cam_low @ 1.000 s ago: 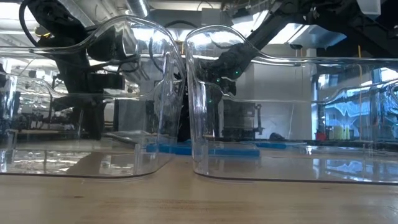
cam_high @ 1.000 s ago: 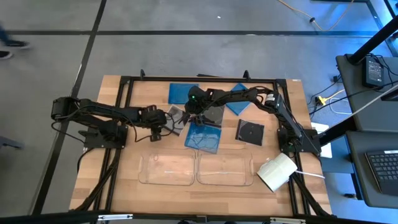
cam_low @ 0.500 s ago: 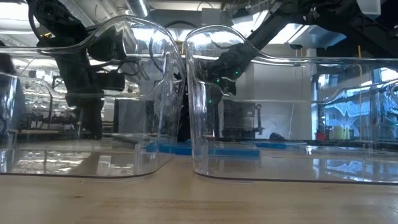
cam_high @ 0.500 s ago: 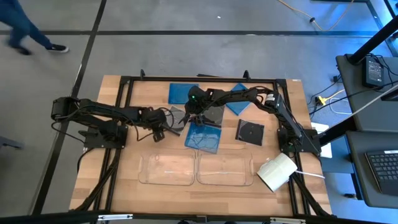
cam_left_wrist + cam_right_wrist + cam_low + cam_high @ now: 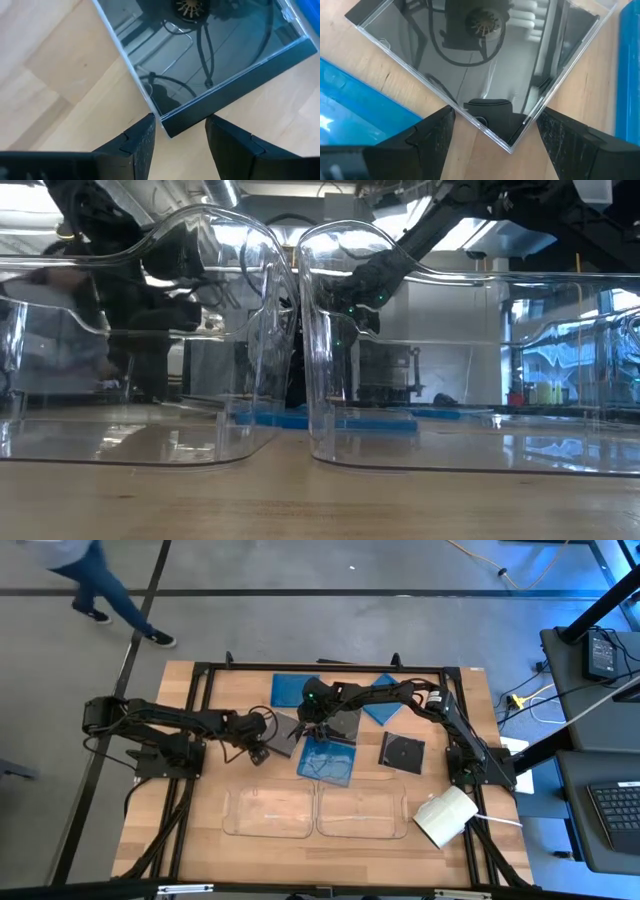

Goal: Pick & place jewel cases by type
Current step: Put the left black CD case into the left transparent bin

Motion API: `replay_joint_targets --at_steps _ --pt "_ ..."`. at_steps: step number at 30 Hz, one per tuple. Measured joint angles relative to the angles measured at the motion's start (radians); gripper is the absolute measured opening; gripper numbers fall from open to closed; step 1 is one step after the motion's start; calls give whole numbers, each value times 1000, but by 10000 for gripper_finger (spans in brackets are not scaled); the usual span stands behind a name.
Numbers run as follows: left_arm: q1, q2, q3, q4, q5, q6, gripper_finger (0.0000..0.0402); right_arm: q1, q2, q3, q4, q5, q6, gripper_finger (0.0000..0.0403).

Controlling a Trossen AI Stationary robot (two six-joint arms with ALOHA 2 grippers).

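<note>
Left end effector sat low over the worktop, left of centre. Fingers were partly spread, straddling the corner of a dark disc case that lay flat on the wood. From the left wrist view I couldn't tell whether the pads touched the case edge; no firm grip visible.

Right end effector reached in from the right arm to the middle of the worktop, fingers partly spread, either side of the corner of another dark case. That case lay flat too, not lifted, with blue cases showing on both sides of it in the right wrist view.

Case layout from the high view:
- the two dark cases sat close together at centre, one at each end effector
- third dark case, disc visible, lay alone to the right of centre
- blue case just in front of the centre pair
- blue case near the far edge
- blue case near the far edge, tilted, partly under the right arm

Two clear trays stood side by side at the near edge, nothing in them. A white box sat by the right arm base.

A person was on the floor beyond the far left corner.
</note>
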Motion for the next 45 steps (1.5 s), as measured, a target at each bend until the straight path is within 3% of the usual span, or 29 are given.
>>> replay_joint_targets --at_steps 9,24,45 --pt "39 0 0 0 49 -62 143 0 1 -1 8 -6 1 284" --pt "64 -10 18 -12 94 -39 141 -6 0 1 -29 -10 -9 284" --pt "63 -192 24 0 81 -61 141 -4 -1 1 -61 -5 -7 284"
